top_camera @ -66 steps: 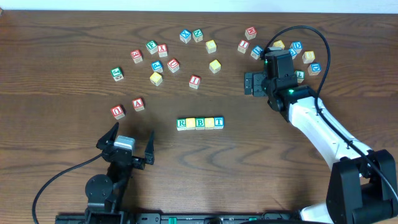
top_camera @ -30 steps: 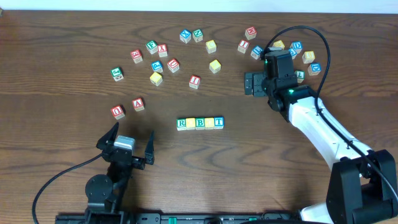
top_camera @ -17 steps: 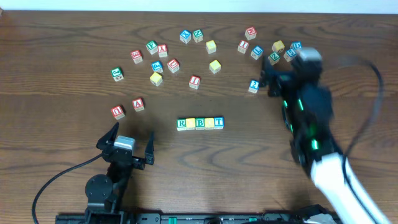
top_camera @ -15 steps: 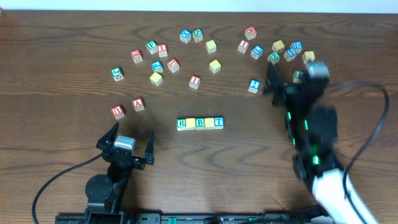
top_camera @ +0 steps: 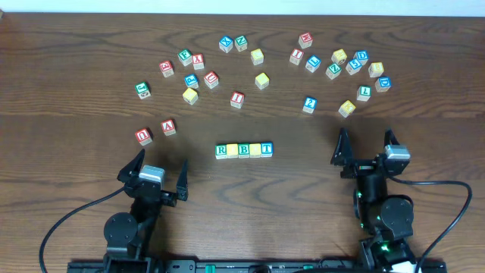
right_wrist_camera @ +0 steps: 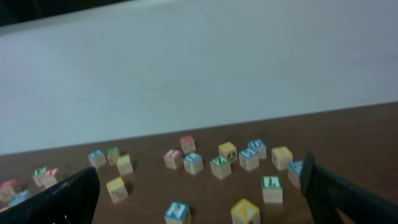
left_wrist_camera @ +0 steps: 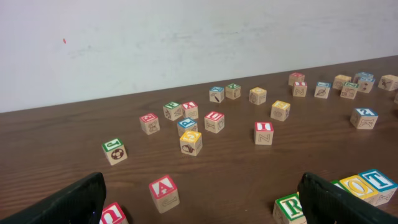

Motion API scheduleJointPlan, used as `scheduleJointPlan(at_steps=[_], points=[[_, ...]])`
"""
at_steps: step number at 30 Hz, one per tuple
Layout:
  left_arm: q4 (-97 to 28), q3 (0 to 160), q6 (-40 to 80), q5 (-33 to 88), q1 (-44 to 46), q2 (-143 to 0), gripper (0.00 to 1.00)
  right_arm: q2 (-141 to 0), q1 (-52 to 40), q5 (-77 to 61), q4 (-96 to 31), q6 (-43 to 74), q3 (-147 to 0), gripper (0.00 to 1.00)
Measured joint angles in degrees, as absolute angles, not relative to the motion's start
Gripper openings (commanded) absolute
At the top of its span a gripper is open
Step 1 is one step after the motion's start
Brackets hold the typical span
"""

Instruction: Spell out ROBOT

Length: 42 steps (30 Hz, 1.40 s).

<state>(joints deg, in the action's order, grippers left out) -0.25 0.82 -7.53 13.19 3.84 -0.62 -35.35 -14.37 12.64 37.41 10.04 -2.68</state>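
Moved: right gripper (top_camera: 365, 135) has drawn back from the far cubes to the near edge, jaws spread, empty
Left: left gripper (top_camera: 162, 158) spread wide, empty
Word: row of five small wooden letter cubes (top_camera: 243, 150), touching, mid-table between the grippers
Nearby: red-lettered wooden A cube (top_camera: 169, 127), blue-lettered wooden "2" cube (top_camera: 309, 104), both apart from it

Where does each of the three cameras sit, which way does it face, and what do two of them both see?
Overhead: above the table, looking straight down; shows the cube row, left claw and right claw.
Left wrist: low on the left arm, facing the far wall; its fingers fill the bottom corners.
Right wrist: low on the right arm, facing the same wall; its fingers fill the bottom corners.
Shared: overhead and left wrist both show the red A cube.
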Motion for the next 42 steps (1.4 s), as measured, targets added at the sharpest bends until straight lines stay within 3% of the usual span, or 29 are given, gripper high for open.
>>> scheduleJointPlan(at_steps=[31,42], points=[[-0.25,0.84,-7.53,13.19,3.84,-0.62,0.97,-11.7,-9.91,7.6,-2.76,8.6,-0.97,0.99],[-0.27,0.84,-7.53,13.19,3.84,-0.62,0.97,-9.08,-9.76,5.04,-3.81,1.13,-0.49,0.99]])
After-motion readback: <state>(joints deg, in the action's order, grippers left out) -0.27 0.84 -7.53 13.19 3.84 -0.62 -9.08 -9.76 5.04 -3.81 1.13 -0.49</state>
